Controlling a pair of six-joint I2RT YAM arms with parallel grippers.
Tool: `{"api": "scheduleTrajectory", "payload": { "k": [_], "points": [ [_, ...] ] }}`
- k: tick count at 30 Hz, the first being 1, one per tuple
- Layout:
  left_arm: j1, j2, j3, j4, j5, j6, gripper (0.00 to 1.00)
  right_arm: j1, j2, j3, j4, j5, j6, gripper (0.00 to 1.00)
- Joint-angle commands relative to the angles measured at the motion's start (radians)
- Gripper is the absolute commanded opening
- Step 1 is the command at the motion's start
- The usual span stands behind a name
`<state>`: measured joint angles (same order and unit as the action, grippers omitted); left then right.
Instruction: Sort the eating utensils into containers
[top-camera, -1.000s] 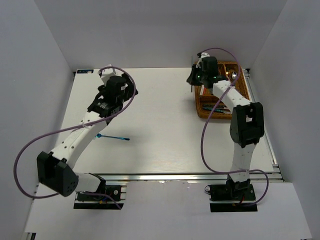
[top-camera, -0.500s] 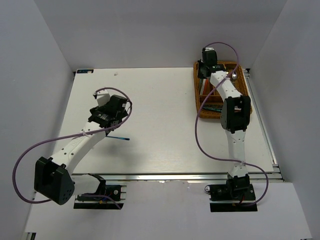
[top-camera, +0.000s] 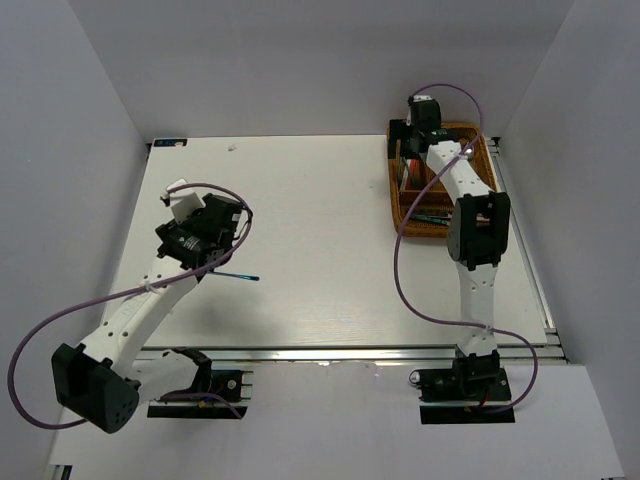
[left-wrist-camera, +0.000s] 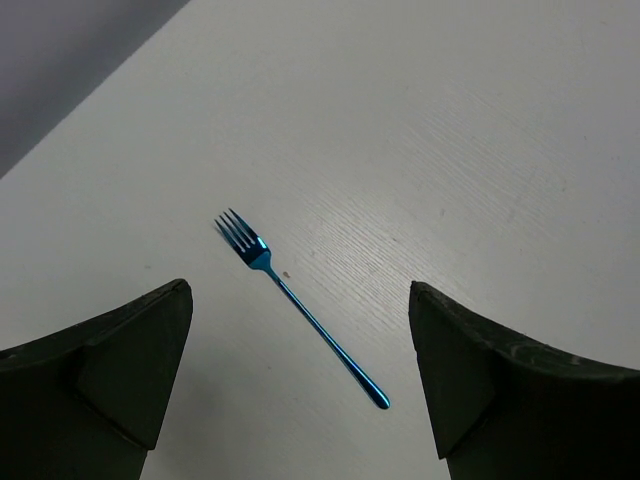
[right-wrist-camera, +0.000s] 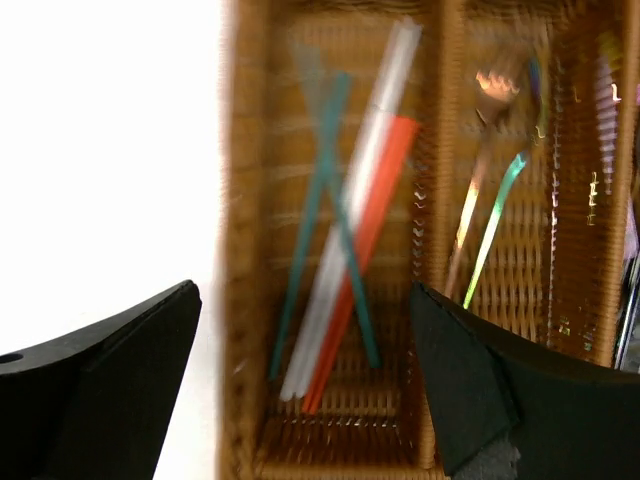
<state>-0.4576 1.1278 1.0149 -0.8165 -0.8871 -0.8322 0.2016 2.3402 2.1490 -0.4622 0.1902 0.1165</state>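
1. While the left gripper (left-wrist-camera: 300, 292) hangs over the white table (left-wrist-camera: 480, 130), its jaws stand spread wide, with nothing between them.
2. Right under that gap lies a slim blue fork (left-wrist-camera: 312, 320), flat on the table. In the left wrist view its tines point to the upper left and its handle runs to the lower right. Neither jaw touches it.
3. Seen from above, the fork (top-camera: 228, 275) lies on the left half of the table, toward the near edge. It is just beside the left wrist and well apart from the tray.
4. The right gripper (right-wrist-camera: 305, 290) is likewise spread wide and holds nothing. It hangs above the brown wicker tray (right-wrist-camera: 243, 300), over the long slot that borders the open table.
5. That slot holds the chopsticks. Two teal-blue chopsticks (right-wrist-camera: 325, 200) cross each other, and just beside them a white chopstick (right-wrist-camera: 365, 200) and a red chopstick (right-wrist-camera: 385, 190) lie side by side, slanting the same way.
6. One slot further out lie two slim iridescent utensils (right-wrist-camera: 490, 220), side by side. One shows a copper-gold head with tines at its far end, like a fork, but the view is blurred.
7. The next slot, at the right edge of that view, shows only purple and silver glints, too blurred to name.
8. From above, the tray (top-camera: 397, 205) sits at the table's far right corner, with the right arm stretched out over it.
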Motion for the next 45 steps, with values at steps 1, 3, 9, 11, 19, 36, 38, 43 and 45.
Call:
{"api": "scheduleTrajectory", "payload": {
  "k": [1, 3, 9, 11, 19, 36, 38, 43, 45],
  "points": [
    [0.000, -0.042, 0.050, -0.113, -0.152, -0.100, 0.98, 0.120, -0.195, -0.058, 0.026, -0.183, -0.152, 0.89],
    [0.000, -0.091, 0.057, -0.170, -0.248, -0.203, 0.98, 0.217, -0.252, -0.153, 0.065, -0.357, -0.246, 0.89],
    [0.000, -0.332, 0.030, -0.054, -0.314, -0.024, 0.98, 0.556, -0.292, -0.360, 0.241, -0.511, -0.380, 0.89],
    [0.000, -0.481, -0.010, 0.003, -0.341, 0.004, 0.98, 0.660, -0.243, -0.339, 0.273, -0.531, -0.383, 0.89],
    [0.000, -0.887, -0.285, 0.395, -0.156, 0.229, 0.98, 0.803, 0.019, -0.020, 0.189, -0.466, -0.385, 0.87],
    [0.000, -0.859, -0.300, 0.409, -0.069, 0.268, 0.98, 0.848, 0.217, 0.137, 0.211, -0.437, -0.348, 0.85],
    [0.000, -0.850, -0.294, 0.398, -0.069, 0.266, 0.98, 0.849, 0.222, 0.134, 0.223, -0.439, -0.347, 0.85],
    [0.002, -0.824, -0.288, 0.399, -0.050, 0.269, 0.98, 0.852, 0.243, 0.141, 0.237, -0.451, -0.353, 0.84],
    [0.000, -0.823, -0.286, 0.395, -0.050, 0.269, 0.98, 0.863, 0.254, 0.137, 0.252, -0.453, -0.353, 0.82]
  ]
}}
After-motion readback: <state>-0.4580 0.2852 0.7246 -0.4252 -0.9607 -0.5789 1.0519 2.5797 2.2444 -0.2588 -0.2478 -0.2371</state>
